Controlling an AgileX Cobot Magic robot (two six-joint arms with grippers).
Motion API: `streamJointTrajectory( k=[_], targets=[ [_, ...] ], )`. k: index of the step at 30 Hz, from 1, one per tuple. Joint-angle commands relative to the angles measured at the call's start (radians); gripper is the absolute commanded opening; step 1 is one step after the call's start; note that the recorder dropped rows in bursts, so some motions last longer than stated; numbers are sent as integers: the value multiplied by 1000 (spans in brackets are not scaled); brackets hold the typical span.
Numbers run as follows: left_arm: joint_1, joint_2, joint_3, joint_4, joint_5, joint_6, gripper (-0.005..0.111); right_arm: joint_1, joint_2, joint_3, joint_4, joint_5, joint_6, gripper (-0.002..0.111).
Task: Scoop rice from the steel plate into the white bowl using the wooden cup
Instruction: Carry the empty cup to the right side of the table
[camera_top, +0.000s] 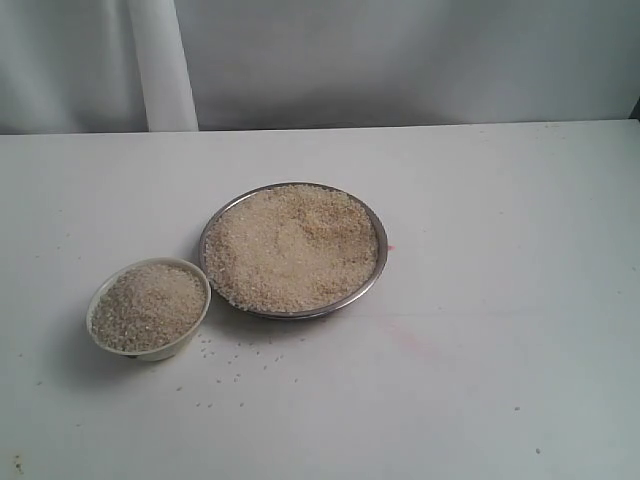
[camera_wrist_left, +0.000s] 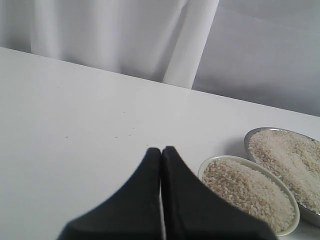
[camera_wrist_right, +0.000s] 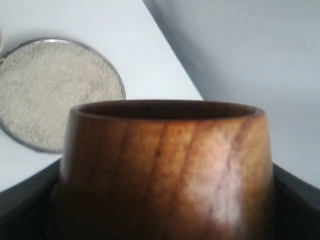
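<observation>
The right gripper (camera_wrist_right: 162, 212) holds the wooden cup (camera_wrist_right: 165, 170) upright, its dark fingers pressed against the cup's sides low down. Only the cup's rim and outer wall show, so I cannot tell whether it carries any rice. The left gripper (camera_wrist_left: 161, 165) is pinched closed on nothing, above the bare surface (camera_top: 480, 380) beside the white bowl (camera_top: 196, 325). Neither arm shows in the exterior view, so the cup seems well apart from the dishes.

The steel plate (camera_top: 381, 262) sits near the middle of the surface under a broad, shallow layer of rice (camera_top: 292, 245). The bowl stands just beside its left edge and is already heaped to the rim. A few loose grains (camera_top: 235, 378) lie in front of both.

Because the layer is thin, the cup probably needs a strong tilt and a low, skimming pass, and a light touch so the plate does not slide. With the bowl this full, a small load poured slowly over its centre should spill least.
</observation>
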Motion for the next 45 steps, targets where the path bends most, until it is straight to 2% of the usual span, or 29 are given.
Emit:
streamJointTrajectory(
  k=[1, 9, 13, 19, 21, 22, 23, 30, 38, 45],
  targets=[
    [-5, -3, -3, -2, -9, -4, 0, -138, -104, 219, 138, -34, -72, 0],
    [-5, -3, -3, -2, -9, -4, 0, -386, -257, 703, 554, -421, -368, 0],
    [-5, -3, -3, -2, -9, -4, 0, -469, -252, 860, 831, -510, -546, 0],
    [-5, -3, -3, -2, -9, -4, 0, -535, -229, 1119, 1418, -513, -1124, 0],
    [-5, -3, -3, -2, -9, -4, 0, -537, -222, 1214, 1615, -504, -1379, 0],
    [-5, -3, -3, -2, -9, -4, 0, -537, -221, 1253, 1694, -495, -1467, 0],
    [-5, -3, -3, -2, -9, -4, 0, -537, -218, 1274, 1740, -508, -1465, 0],
    [-5, -3, -3, -2, -9, -4, 0, -537, -183, 1279, 1688, -407, -1465, 0],
    [-5, -3, -3, -2, -9, -4, 0, -532, -130, 1279, 1622, -401, -1462, 0],
    [-5, -3, -3, -2, -9, -4, 0, -530, -127, 1279, 1669, -373, -1439, 0]
  ],
)
